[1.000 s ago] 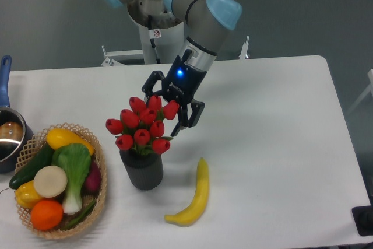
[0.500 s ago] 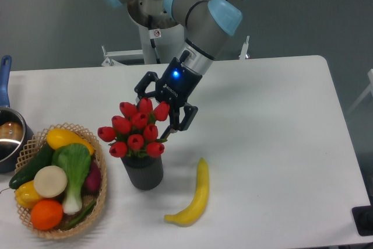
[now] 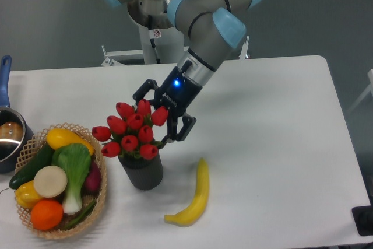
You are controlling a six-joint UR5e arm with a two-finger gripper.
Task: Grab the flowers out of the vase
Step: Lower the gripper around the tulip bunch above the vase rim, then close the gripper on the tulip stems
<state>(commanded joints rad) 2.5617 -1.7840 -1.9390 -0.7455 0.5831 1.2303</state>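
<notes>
My arm reaches over the table [image 3: 274,121] from the back. In the last second it has moved down and to the left, a little at a time. The blue light on my wrist is now closer to the vase than it was.

My gripper [image 3: 158,122] is now pushed in among the flowers [image 3: 129,132]. One black finger [image 3: 144,90] shows above the top buds. The other finger [image 3: 182,127] shows to the right of the bunch, lower down. They are apart, with red buds between them. I do not think they are squeezing anything yet. The stems are hidden behind the buds, so I cannot tell if a finger touches them.

The flowers have moved too. The whole bunch leans more to the left than before, out toward the basket [image 3: 100,186]. I think my gripper is nudging it over as I come in. The stems are still down in the vase [image 3: 141,173], so nothing is picked up yet.

The vase stands where it was, upright, between the basket and the banana [image 3: 194,195]. It has not tipped.

So I am close to grabbing. I think I should get my fingers around the stems, under the buds, then close and lift straight up. If I push more, the bunch may flop out or the vase may fall.
</notes>
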